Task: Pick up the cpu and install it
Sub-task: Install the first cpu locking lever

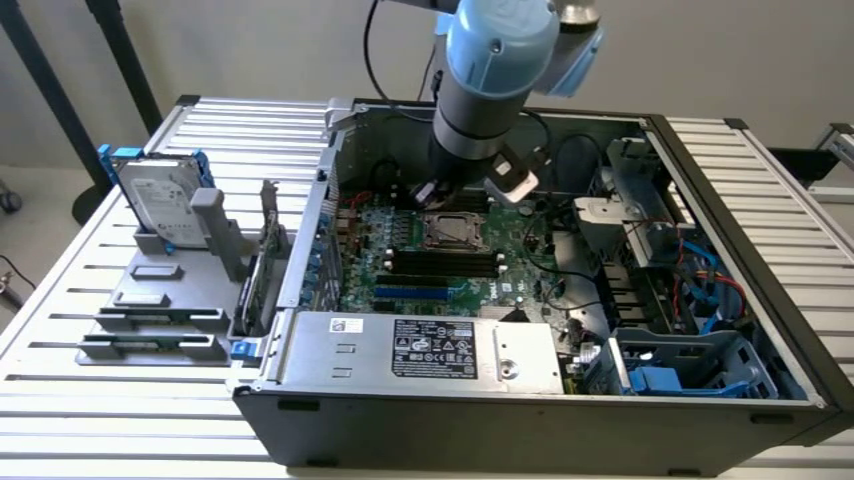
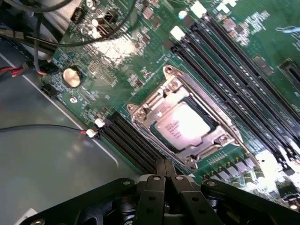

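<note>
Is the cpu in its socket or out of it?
In. The cpu lies flat inside the metal socket frame on the motherboard.

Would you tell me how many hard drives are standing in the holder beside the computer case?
1: the hard drive stands upright in the grey holder at the exterior view's left, outside the case. Others may be hidden inside.

You have one cpu seated in one socket frame, one open computer case, one hard drive, and one coin cell.
</note>
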`<act>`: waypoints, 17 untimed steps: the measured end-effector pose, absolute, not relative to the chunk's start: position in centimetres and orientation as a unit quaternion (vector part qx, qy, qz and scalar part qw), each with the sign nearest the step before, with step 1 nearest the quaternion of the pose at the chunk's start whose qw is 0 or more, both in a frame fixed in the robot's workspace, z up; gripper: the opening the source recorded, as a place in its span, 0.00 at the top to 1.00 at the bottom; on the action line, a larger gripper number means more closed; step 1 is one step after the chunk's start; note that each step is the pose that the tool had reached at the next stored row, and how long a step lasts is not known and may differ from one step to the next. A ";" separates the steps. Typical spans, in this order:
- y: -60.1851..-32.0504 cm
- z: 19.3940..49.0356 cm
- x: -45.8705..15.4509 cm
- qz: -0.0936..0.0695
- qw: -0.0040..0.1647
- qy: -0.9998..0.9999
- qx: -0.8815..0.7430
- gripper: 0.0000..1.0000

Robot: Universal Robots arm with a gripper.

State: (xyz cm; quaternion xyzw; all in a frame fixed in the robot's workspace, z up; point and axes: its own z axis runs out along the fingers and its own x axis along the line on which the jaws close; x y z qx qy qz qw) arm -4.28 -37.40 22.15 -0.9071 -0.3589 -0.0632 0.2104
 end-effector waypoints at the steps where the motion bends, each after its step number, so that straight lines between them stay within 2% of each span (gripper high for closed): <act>1: -37.5 22.2 -4.6 -0.063 0.210 -0.359 -0.907 0.89; 10: -40.3 24.2 -5.3 -0.063 0.210 -0.359 -0.907 0.89; 17: -42.2 24.6 -5.5 -0.063 0.209 -0.359 -0.908 0.89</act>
